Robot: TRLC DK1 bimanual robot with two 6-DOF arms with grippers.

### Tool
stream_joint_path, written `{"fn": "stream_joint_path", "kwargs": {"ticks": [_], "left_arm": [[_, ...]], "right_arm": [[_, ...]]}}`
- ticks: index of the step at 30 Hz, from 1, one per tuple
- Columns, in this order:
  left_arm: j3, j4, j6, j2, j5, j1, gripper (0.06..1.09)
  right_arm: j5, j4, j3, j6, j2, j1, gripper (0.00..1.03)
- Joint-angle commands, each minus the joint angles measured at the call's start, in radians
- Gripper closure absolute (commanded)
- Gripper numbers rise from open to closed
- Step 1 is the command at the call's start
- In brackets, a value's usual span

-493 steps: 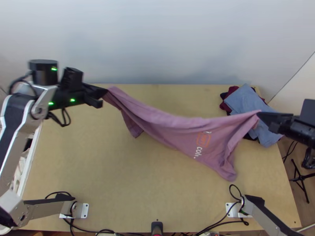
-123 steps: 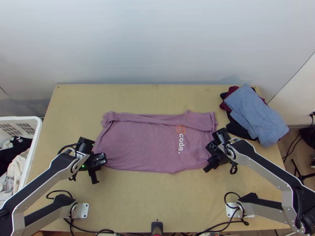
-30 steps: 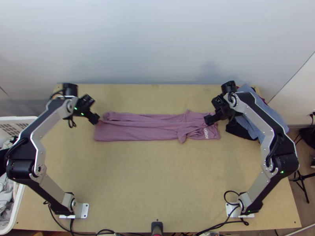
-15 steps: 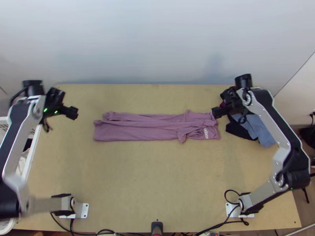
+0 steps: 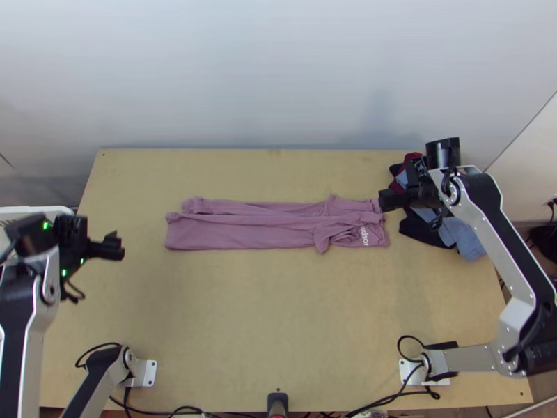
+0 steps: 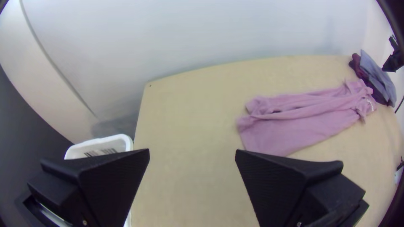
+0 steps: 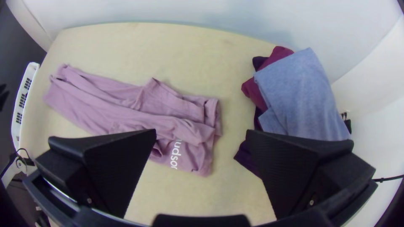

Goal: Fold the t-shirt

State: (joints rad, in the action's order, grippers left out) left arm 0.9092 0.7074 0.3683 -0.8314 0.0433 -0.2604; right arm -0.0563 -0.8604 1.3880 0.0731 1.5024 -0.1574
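Note:
A mauve t-shirt (image 5: 244,233) lies folded into a long narrow strip across the table, with white lettering near its right end. Left of it, above the table's left side, my left gripper (image 5: 115,247) is apart from the cloth; in the left wrist view my left gripper (image 6: 192,153) stands open with nothing between its fingers. Just past the shirt's right end is my right gripper (image 5: 387,200). The right wrist view has my right gripper (image 7: 202,134) open too, holding nothing, with the t-shirt (image 7: 101,101) to one side.
Several folded clothes, with a blue-grey one (image 7: 301,96) on top, lie stacked at the table's back right, partly under the right arm. A white basket (image 6: 126,143) stands off the table's left edge. Bare wood (image 5: 278,313) spans the near side.
The shirt's near part has been folded toward the back, making a narrow strip. Both grippers have since drawn away from its ends, the left one farther out to the left, the right one slightly right.

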Motion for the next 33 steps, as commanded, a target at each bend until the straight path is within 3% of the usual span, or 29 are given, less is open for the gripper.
{"fn": "stream_joint_path", "kwargs": {"ticks": [1, 9, 19, 23, 28, 33], "left_arm": [[-0.151, 0.066, -0.006, 0.206, -0.003, -0.069, 0.1], [-0.136, 0.218, 0.001, 0.313, -0.002, -0.109, 0.1], [-0.127, 0.184, -0.035, 0.268, 0.009, -0.097, 0.1], [-0.125, 0.231, -0.065, 0.23, 0.101, -0.082, 0.1], [-0.168, 0.253, -0.089, 0.167, 0.158, 0.004, 0.1], [-0.161, 0.196, -0.141, 0.014, 0.17, 0.079, 0.11]], "right_arm": [[0.018, 0.004, -0.055, -0.03, -0.057, -0.027, 0.04], [0.018, 0.001, -0.086, -0.039, -0.09, -0.102, 0.04], [0.023, 0.001, -0.063, -0.022, -0.114, -0.108, 0.04], [0.023, 0.001, -0.069, 0.014, -0.122, -0.149, 0.04], [0.023, 0.001, -0.093, 0.1, -0.154, -0.222, 0.16], [0.01, 0.001, -0.098, 0.113, -0.14, -0.249, 0.25]]}}
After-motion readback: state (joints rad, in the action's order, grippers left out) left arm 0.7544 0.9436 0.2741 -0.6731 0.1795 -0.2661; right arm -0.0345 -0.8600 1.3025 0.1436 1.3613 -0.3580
